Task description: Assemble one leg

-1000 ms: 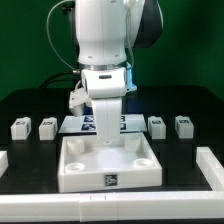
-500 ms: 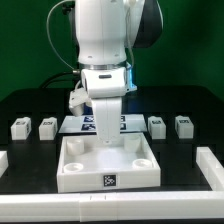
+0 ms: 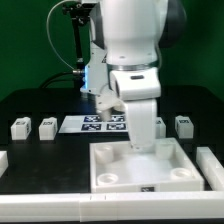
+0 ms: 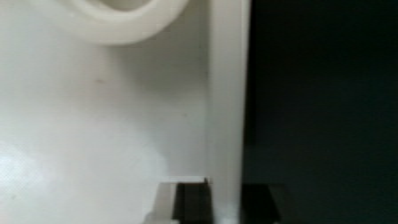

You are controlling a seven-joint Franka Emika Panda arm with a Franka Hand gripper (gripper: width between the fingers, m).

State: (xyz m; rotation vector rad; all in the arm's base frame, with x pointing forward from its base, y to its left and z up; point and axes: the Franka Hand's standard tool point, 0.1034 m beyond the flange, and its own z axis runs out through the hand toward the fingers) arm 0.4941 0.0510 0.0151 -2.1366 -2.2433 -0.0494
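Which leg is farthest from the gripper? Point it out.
The leg at the exterior view's far left; its neighbour and the right-side leg sit nearer the gripper.

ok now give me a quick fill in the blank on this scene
1. The slab has round sockets at its ___.
2. At the exterior view's left of the marker board stand ___ legs.
3. The gripper is shut on the slab, not on a ___.
Missing words: corners; two; leg.
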